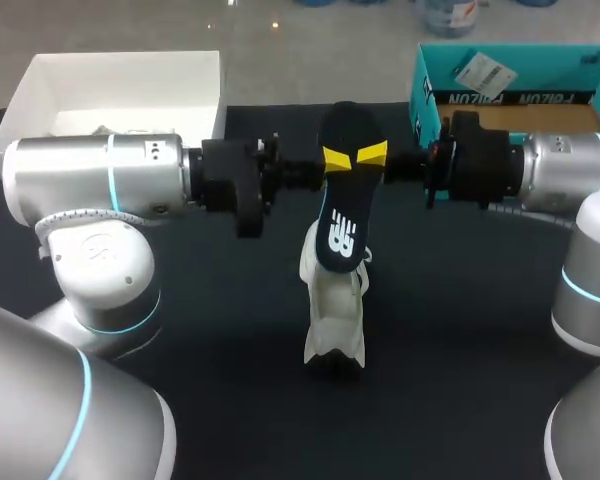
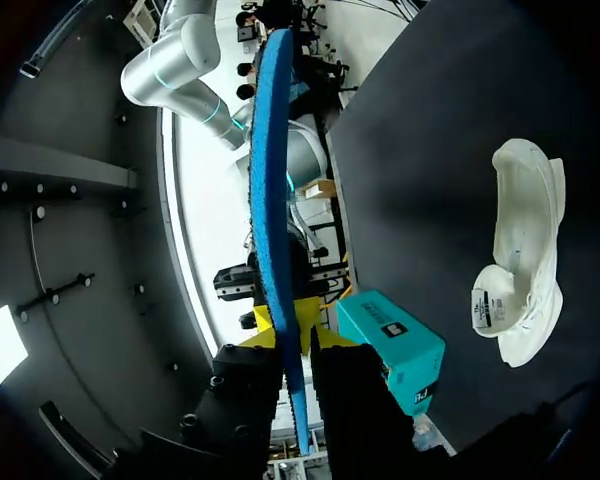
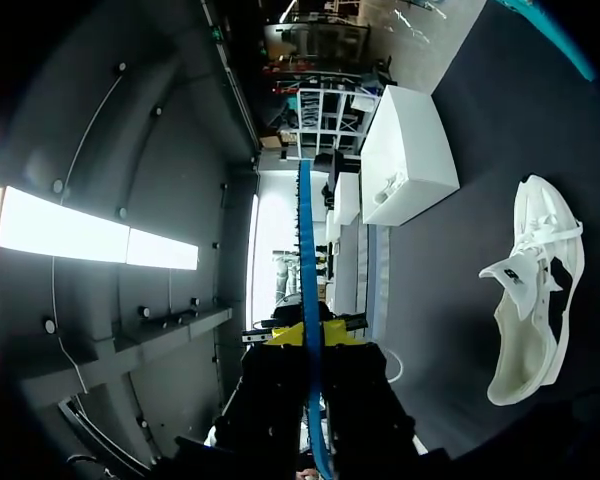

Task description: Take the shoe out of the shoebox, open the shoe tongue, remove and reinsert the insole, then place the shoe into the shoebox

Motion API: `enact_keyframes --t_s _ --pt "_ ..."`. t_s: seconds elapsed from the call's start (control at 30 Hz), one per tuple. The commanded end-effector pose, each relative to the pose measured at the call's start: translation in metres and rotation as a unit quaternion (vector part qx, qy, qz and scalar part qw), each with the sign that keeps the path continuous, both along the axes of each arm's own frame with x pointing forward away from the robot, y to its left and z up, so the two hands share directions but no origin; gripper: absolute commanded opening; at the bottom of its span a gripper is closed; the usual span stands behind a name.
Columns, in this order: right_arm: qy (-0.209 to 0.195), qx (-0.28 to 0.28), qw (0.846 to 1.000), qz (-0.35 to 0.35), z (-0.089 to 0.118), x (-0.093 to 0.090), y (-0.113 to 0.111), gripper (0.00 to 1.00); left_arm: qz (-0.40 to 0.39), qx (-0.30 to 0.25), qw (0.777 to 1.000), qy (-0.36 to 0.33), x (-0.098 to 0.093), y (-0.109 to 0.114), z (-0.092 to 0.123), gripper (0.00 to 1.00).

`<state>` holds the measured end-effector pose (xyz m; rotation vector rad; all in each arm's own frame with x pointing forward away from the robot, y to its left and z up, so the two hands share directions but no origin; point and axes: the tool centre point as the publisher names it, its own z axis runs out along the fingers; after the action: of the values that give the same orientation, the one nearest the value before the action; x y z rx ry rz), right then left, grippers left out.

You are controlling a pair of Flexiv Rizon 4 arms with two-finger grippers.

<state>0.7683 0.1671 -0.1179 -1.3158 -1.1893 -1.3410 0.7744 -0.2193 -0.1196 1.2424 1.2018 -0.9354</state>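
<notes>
1. The big grey joints of the left arm [image 1: 75, 250] and the right arm [image 1: 590, 270] fill the lower left and lower right corners of the head view.
2. The white shoe [image 1: 335, 320] lies on the black table [image 1: 460, 330] just below the frame's centre. Its opening is spread wide and nothing touches it.
3. Above the shoe, at the centre of the frame, the dark insole [image 1: 345, 200] hangs in the air with its printed face up. Its lower end sits over the shoe's opening.
4. The left gripper [image 1: 338, 158] comes in from the left and the right gripper [image 1: 373, 153] from the right, meeting at the insole's upper part. In each wrist view the blue edge of the insole runs between the yellow tips, and both pairs of fingers pinch it from two sides.
5. The open white shoebox [image 1: 40, 75] stands at the upper left.
6. A teal box [image 1: 435, 75] stands at the upper right, behind the right arm.
</notes>
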Motion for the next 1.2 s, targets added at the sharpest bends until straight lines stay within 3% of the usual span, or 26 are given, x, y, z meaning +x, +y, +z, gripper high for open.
enact_keyframes --t_s 0.03,0.1,0.13,0.17,0.2,0.23,0.47,0.77,1.2 --pt "-0.001 0.001 1.0 -0.003 0.0 -0.003 0.002 0.0 0.002 -0.006 1.0 0.0 -0.003 -0.002 -0.003 0.0" --pt "-0.002 0.002 1.0 -0.003 0.0 -0.005 0.002 0.0 -0.001 -0.005 1.0 0.002 -0.004 -0.003 -0.003 0.0" --pt "-0.003 0.002 1.0 -0.003 0.0 -0.006 0.002 0.16 -0.003 -0.003 1.0 0.004 -0.005 -0.003 -0.003 0.0" --pt "-0.003 0.002 1.0 -0.003 -0.001 -0.006 0.001 0.46 -0.004 -0.002 1.0 0.006 -0.005 -0.003 -0.003 0.0" --pt "-0.002 0.002 1.0 -0.003 -0.001 -0.007 0.001 0.96 -0.005 0.001 1.0 0.012 -0.006 -0.003 -0.002 0.0" --pt "0.001 0.003 1.0 -0.004 -0.002 -0.008 0.0 1.0 -0.004 0.002 1.0 0.017 -0.006 -0.003 -0.002 0.0" --pt "0.033 -0.048 0.998 -0.025 -0.006 -0.024 -0.021 1.0 0.006 0.016 0.997 0.075 -0.011 -0.001 -0.003 0.0" --pt "0.063 -0.08 0.993 -0.057 -0.015 -0.044 -0.052 1.0 0.0 0.019 0.995 0.098 -0.014 0.001 -0.004 0.0" --pt "0.094 -0.141 0.983 -0.076 -0.022 -0.068 -0.075 1.0 0.002 0.024 0.993 0.115 -0.016 0.007 -0.001 0.0"
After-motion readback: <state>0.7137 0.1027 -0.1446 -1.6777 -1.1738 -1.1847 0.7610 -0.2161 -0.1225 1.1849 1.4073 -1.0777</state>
